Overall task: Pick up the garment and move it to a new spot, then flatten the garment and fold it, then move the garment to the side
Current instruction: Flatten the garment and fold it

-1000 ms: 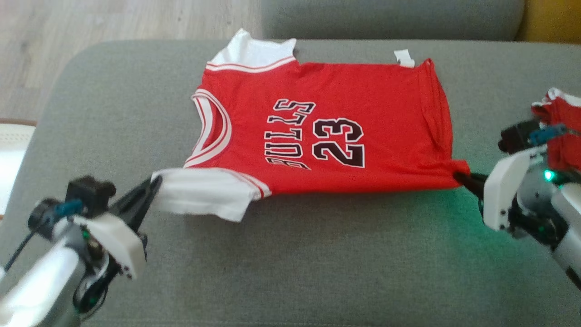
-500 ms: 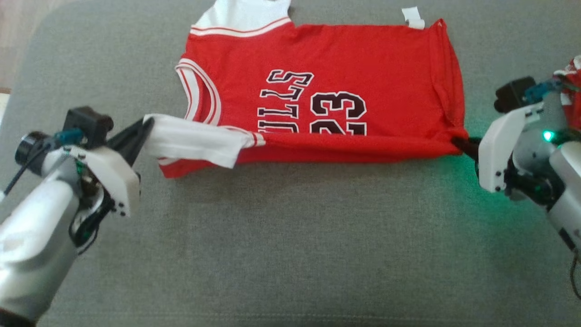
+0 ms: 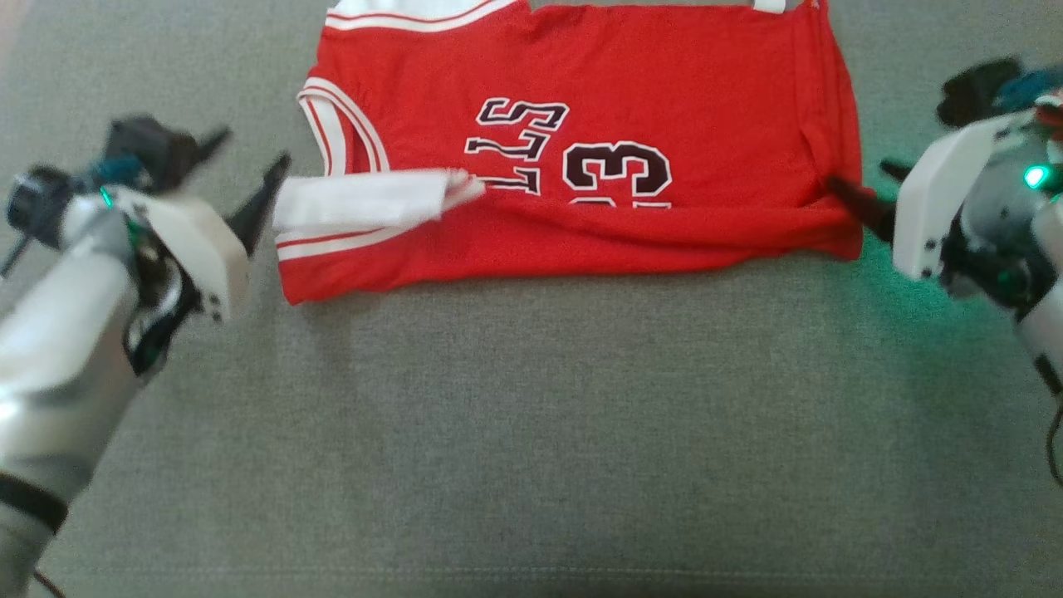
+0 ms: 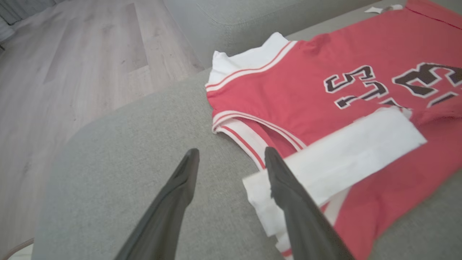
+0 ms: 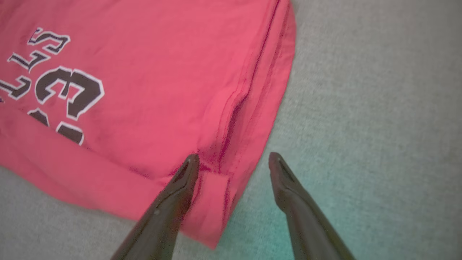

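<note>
I see the garment (image 3: 598, 100), a red jersey with dark lettering and a "23", lying flat on the grey sofa cushion (image 3: 531, 415). It sits at the far side of the head view, and its top edge runs out of frame. Its near long edge is folded up over the lower part of the print. One white sleeve (image 3: 357, 199) lies across the red front, pointing toward the lettering.

My left gripper (image 3: 249, 149) sits just beside the sleeve's outer end with its fingers spread and nothing between them. In the left wrist view the left gripper (image 4: 231, 151) has one finger overlapping the sleeve's (image 4: 343, 159) edge. I cannot tell whether it touches. Wooden floor (image 4: 72, 72) shows beyond the cushion.

My right gripper (image 3: 857, 174) is at the jersey's opposite end, also spread and holding nothing. In the right wrist view the right gripper (image 5: 234, 156) straddles the folded hem corner, with one finger over the red cloth and the other over bare cushion. A green light (image 3: 1035, 176) glows on that wrist.
</note>
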Tool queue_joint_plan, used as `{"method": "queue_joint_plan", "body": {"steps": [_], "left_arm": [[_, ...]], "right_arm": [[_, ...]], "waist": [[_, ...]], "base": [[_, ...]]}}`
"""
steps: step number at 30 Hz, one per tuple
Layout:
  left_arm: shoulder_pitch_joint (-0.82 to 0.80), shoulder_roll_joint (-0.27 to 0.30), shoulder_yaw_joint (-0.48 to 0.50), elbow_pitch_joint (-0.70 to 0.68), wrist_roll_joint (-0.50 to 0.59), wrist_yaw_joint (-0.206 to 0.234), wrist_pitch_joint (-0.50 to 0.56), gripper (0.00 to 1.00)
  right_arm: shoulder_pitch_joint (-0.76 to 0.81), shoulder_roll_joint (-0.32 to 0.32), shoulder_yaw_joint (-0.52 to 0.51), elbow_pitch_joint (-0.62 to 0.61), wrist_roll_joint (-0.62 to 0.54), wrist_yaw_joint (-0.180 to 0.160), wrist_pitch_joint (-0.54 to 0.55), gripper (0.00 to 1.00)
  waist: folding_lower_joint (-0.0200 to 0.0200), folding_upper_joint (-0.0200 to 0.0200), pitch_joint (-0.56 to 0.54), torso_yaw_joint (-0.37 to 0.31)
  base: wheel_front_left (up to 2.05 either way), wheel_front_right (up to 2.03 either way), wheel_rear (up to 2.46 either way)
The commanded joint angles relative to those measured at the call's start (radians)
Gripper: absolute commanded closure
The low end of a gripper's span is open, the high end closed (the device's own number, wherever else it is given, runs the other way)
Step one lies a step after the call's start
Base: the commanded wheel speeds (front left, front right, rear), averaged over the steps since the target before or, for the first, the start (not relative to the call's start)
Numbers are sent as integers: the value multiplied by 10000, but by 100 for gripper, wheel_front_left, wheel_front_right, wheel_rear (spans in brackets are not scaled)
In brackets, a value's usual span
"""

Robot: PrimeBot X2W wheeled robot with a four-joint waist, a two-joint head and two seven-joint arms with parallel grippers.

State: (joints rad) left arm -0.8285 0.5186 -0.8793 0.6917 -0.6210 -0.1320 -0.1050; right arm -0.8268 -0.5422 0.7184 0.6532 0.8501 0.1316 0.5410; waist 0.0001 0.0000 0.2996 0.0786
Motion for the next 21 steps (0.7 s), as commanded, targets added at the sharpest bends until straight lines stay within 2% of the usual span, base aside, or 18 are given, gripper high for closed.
{"method": "queue_joint_plan", "body": {"steps": [1, 8, 11, 12, 17, 21], "left_arm": [[-983, 267, 419, 235, -61, 15, -304, 0], [-2080, -379, 777, 1454, -88, 208, -1103, 0], [-2523, -664, 1301, 1872, -266, 522, -1446, 0], [-2681, -792, 1774, 1874, -368, 723, -1544, 0], [-2017, -906, 3589, -47, 256, 1245, -1563, 0], [-702, -1234, 5101, -1549, 842, 1394, -1565, 0]], "right_arm": [[-425, 38, -184, -122, -148, -9, -135, 0], [-1062, 349, -770, 288, -504, -9, -873, 0], [-1283, 572, -1100, 388, -829, -9, -1843, 0], [-1297, 727, -1268, 383, -1020, -9, -2629, 0], [-835, 1077, -1744, 286, -1378, -9, -4849, 0], [-246, 1317, -2165, 276, -1802, -9, -6499, 0]], "waist": [[-1, 0, 154, -8], [-1, 0, 555, -39], [-1, 0, 669, -41], [-1, 0, 657, -43], [-1, 0, 280, 18], [-1, 0, -255, 55]], "base": [[0, 0, 0], [0, 0, 0], [0, 0, 0], [0, 0, 0], [0, 0, 0], [0, 0, 0]]}}
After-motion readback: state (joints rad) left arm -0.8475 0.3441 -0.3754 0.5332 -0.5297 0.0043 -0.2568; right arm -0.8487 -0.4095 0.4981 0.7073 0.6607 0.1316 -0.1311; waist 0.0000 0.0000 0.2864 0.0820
